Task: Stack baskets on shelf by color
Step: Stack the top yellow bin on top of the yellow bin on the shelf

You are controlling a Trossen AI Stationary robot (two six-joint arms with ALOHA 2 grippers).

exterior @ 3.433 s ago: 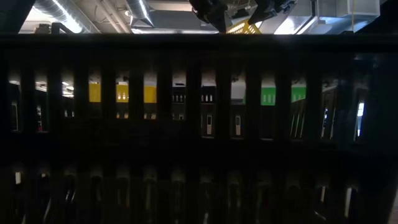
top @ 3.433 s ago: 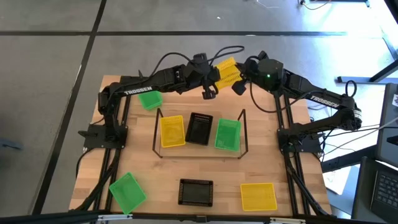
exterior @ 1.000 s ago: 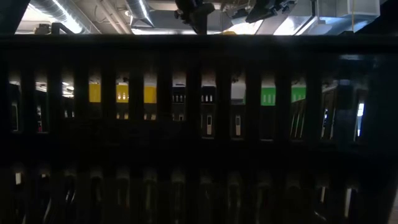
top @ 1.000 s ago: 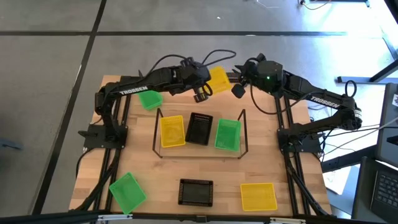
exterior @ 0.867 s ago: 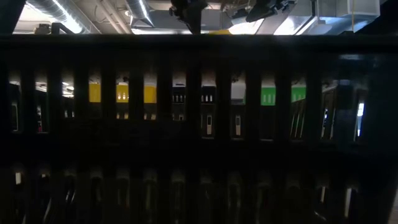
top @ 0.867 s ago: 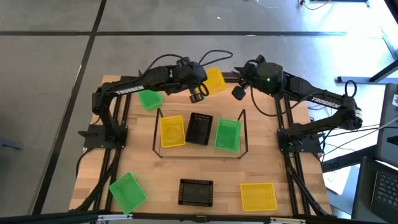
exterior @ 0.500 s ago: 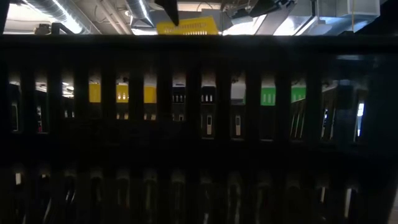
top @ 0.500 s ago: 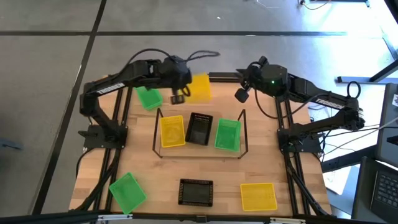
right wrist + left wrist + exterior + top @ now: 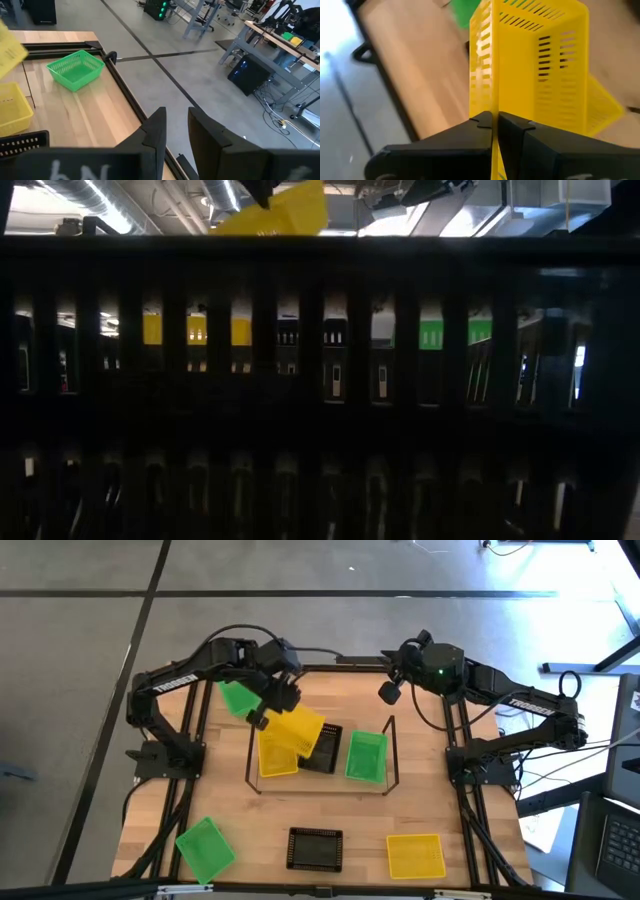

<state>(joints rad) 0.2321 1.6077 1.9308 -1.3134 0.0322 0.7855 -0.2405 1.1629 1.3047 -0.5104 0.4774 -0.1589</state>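
A tilted yellow basket is pinched by its rim in the left gripper, above the shelf's yellow-basket end; the right gripper, slightly parted and empty, is held beyond the shelf.

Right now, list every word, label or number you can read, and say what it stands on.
"TROSSEN" – white letters on the left arm, high view.
"TROSSEN" – white letters on the right arm, high view, small but legible.
Large white characters on the right gripper body, right wrist view: blurred and cut off, not readable.
Baskets and shelf: no text seen.
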